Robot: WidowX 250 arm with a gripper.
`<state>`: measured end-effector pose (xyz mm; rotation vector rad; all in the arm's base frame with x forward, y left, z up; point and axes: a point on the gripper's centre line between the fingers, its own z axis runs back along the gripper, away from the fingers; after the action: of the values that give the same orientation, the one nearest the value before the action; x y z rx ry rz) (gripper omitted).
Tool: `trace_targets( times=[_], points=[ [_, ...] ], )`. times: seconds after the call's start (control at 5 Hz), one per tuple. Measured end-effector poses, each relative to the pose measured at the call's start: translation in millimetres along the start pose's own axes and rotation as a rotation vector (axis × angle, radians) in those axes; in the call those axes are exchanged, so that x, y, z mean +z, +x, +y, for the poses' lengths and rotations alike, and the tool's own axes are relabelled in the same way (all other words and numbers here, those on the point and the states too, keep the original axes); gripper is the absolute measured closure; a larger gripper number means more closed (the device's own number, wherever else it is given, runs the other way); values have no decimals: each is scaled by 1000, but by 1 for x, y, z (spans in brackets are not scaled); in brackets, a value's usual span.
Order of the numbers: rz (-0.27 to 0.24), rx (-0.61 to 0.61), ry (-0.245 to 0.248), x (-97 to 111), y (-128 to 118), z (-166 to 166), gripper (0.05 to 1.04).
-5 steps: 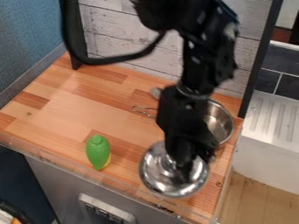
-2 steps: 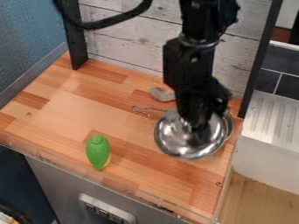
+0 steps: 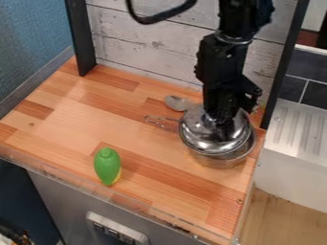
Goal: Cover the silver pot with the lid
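The black gripper (image 3: 222,125) hangs over the right part of the wooden counter, shut on the knob of the silver lid (image 3: 203,134). The shiny round lid is over the silver pot (image 3: 230,161), shifted toward the pot's back left. Some of the pot's rim and wall shows at the front and right. A wire handle points left from the pot. Whether the lid touches the rim I cannot tell.
A green bottle-shaped object (image 3: 107,165) with some yellow stands at the front left of the counter (image 3: 76,129). A grey spoon-like piece (image 3: 178,103) lies behind the pot. The plank wall (image 3: 147,40) rises behind, and a white sink (image 3: 294,139) is at the right.
The gripper and lid have moved from the counter's front toward the back and right, over the pot. The green object has not moved.
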<state>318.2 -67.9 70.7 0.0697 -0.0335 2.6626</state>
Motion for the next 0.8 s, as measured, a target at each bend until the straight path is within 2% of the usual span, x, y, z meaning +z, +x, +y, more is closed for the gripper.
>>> trace_targets(
  times=[0.4,0.6,0.8],
  points=[
    [-40,9,-30,-17,-19,-10,813],
    [-64,2,-31,-25,-19,-10,813],
    [-61,-13,-24,-26,-20,-4,813]
  ],
)
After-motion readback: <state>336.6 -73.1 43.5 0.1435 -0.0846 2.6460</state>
